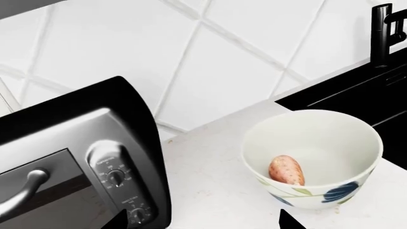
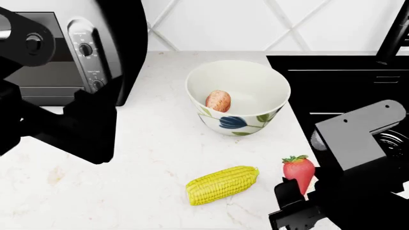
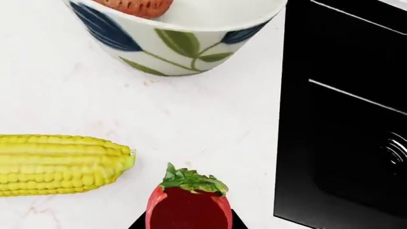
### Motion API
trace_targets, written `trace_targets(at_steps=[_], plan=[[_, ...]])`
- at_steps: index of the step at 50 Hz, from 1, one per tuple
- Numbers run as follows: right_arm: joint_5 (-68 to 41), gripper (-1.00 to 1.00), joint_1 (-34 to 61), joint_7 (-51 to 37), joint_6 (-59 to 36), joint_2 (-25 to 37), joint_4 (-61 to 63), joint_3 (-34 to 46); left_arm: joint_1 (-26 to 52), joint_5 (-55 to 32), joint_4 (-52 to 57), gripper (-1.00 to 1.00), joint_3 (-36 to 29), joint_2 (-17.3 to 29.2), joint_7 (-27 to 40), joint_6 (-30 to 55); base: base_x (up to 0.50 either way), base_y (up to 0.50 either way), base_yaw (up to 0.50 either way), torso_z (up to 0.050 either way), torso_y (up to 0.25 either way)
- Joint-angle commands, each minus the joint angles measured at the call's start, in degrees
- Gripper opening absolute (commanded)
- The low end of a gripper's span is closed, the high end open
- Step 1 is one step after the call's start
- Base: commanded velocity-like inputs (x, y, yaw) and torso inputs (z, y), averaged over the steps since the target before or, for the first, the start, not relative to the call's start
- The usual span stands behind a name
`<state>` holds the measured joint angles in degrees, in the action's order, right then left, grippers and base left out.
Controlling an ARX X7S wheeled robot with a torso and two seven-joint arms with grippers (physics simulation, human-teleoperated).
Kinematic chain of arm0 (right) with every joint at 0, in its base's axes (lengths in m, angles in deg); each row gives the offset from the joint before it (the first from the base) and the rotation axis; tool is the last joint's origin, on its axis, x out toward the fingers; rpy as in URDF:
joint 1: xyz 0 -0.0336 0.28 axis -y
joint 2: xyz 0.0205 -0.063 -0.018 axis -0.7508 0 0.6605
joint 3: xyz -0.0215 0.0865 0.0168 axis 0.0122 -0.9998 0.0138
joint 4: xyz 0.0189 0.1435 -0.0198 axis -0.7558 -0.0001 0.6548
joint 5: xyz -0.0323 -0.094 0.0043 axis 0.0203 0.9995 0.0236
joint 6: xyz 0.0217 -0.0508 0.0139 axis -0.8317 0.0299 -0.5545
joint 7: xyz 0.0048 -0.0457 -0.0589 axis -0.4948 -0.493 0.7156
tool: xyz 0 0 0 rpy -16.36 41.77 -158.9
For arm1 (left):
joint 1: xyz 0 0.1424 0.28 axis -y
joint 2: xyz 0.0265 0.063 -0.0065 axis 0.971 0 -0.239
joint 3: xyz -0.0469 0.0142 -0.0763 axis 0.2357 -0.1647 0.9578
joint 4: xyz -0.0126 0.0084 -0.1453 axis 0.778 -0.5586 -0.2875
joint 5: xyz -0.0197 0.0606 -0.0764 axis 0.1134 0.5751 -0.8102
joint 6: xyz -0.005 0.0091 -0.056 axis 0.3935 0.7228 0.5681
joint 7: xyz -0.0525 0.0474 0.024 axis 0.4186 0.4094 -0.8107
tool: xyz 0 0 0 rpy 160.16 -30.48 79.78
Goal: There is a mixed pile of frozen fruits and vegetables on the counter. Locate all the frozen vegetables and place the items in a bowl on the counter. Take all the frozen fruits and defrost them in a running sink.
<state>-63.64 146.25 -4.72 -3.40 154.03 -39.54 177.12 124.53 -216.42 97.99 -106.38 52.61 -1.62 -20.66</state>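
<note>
A white bowl [image 2: 255,86] [image 1: 318,143] [image 3: 159,52] with a blue and green leaf pattern stands on the white counter [image 2: 147,158]. A pinkish-orange sweet potato [image 2: 218,101] [image 1: 286,170] [image 3: 137,5] lies inside it. In front of the bowl, a yellow corn cob [image 2: 221,184] [image 3: 57,164] rests on the counter. My right gripper [image 3: 186,224] is shut on a red strawberry [image 3: 188,210] [image 2: 299,173], beside the corn and near the black sink [image 2: 345,86] [image 3: 343,119]. My left gripper [image 1: 203,222] hangs open and holds nothing, between a toaster oven and the bowl.
A black and silver toaster oven [image 2: 76,48] [image 1: 70,162] stands at the back left against the tiled wall. The black tap [image 1: 381,33] [image 2: 396,33] rises behind the sink, and the ringed drain [image 3: 397,150] shows in the basin. My left arm [image 2: 83,124] hides part of the counter.
</note>
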Motion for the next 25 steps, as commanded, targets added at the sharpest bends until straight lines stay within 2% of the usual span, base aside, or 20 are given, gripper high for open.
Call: trace_targets(at_steps=[1,10,18,25], plan=[[-9.7,-1.0,11.62,-4.09,-3.87,3.1,1.49,-6.18,-0.16,-0.81,0.68,1.0,0.41,0.55,-0.58,-0.33,0.0,0.0,0.0,0.0,0.0],[-16.06,-1.0,19.29,-7.3,-7.42,4.1,-0.71,-10.05,0.42,-4.19,1.87,1.0,0.59,-0.35,-1.36,-1.06,0.0,0.0,0.0,0.0,0.0],[-18.1,-1.0,22.03,-9.21,-9.55,4.94,-2.32,-11.4,-0.41,-5.24,2.08,1.0,0.12,-3.87,-3.08,-2.3,0.0,0.0,0.0,0.0,0.0],[-20.09,-1.0,24.38,-10.28,-11.17,5.88,-3.54,-13.14,-3.53,-2.7,1.41,1.0,-1.01,-6.82,-4.48,-3.76,0.0,0.0,0.0,0.0,0.0]])
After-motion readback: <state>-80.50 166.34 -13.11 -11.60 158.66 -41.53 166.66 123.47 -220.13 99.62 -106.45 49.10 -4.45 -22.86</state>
